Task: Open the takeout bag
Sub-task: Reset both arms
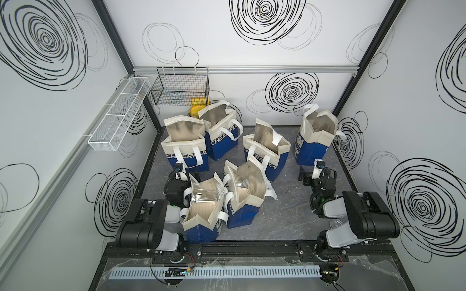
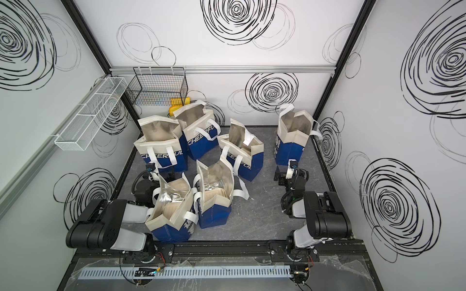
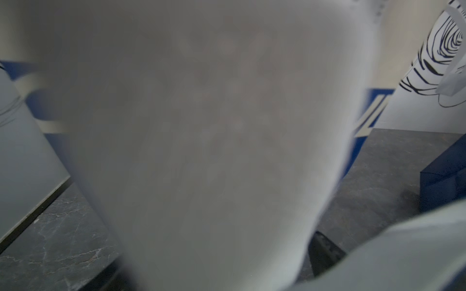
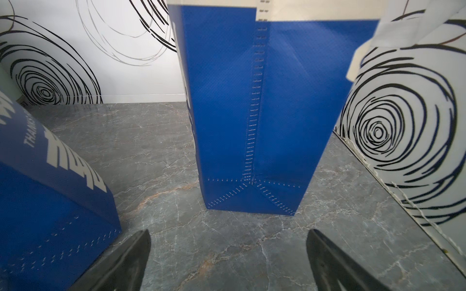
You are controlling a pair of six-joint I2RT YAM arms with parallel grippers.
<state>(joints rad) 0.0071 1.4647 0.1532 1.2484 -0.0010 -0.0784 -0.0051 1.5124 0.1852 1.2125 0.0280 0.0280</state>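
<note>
Six blue-and-cream takeout bags stand on the grey table, mouths open and silver lining showing. The nearest takeout bag, at lower centre left, holds a beige food box. The bag beside it holds another beige box. What the four farther bags hold cannot be made out.

The left gripper sits just behind the nearest takeout bag. In its wrist view blurred pale cloth covers most of the frame, and one dark finger stands far to the side, so the jaws are spread.

The right gripper is released and empty, facing the far-right bag.

At upper left a black wire basket hangs above yellow containers.
</note>
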